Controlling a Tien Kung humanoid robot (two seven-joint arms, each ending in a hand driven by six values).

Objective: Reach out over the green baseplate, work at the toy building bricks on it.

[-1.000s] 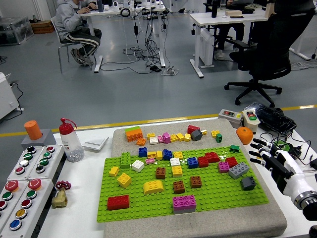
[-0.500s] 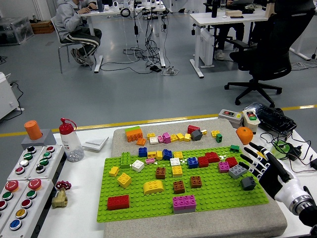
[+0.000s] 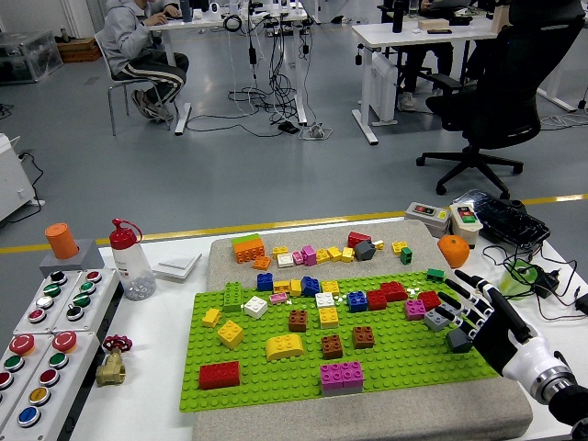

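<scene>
Head view | right hand fingers spread over green baseplate | brown bricks: three

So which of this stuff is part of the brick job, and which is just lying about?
In the job: green baseplate, the bricks on it, such as the grey brick and dark grey brick by the right hand, and the loose bricks behind.

Lying about: bottle, button box, brass valve, orange ball.
</scene>
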